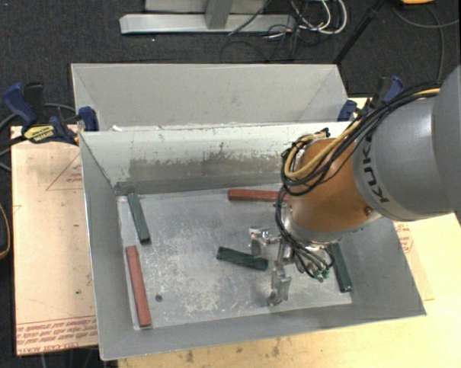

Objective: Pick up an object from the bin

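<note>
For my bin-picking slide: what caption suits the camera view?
KUKA arm's pincer down in the grey bin, beside the central dark green bar; a red bar lies by the left wall.

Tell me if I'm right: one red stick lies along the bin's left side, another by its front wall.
Not quite: the camera view shows the second red stick by the back wall, not the front. The first red stick does lie along the bin's left side.
</note>
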{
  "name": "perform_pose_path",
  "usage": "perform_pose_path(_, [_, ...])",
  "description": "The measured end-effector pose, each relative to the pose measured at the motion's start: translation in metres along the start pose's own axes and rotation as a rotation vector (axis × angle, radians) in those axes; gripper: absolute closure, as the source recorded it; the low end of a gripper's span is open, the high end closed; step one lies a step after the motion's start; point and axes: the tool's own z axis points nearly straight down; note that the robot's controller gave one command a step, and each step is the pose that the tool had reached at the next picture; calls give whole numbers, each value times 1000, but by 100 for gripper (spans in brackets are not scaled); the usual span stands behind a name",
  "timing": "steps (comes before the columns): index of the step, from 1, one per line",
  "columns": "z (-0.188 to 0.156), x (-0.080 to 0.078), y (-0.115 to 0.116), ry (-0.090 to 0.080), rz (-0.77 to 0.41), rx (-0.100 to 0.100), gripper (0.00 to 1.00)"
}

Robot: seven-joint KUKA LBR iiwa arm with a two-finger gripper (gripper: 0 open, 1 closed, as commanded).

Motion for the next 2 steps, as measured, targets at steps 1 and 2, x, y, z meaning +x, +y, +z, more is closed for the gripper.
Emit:
perform_pose_path(1, [14,-49,52,-10,68,-1,0])
perform_pose_path(2, [13,-48,49,-9,71,1,100])
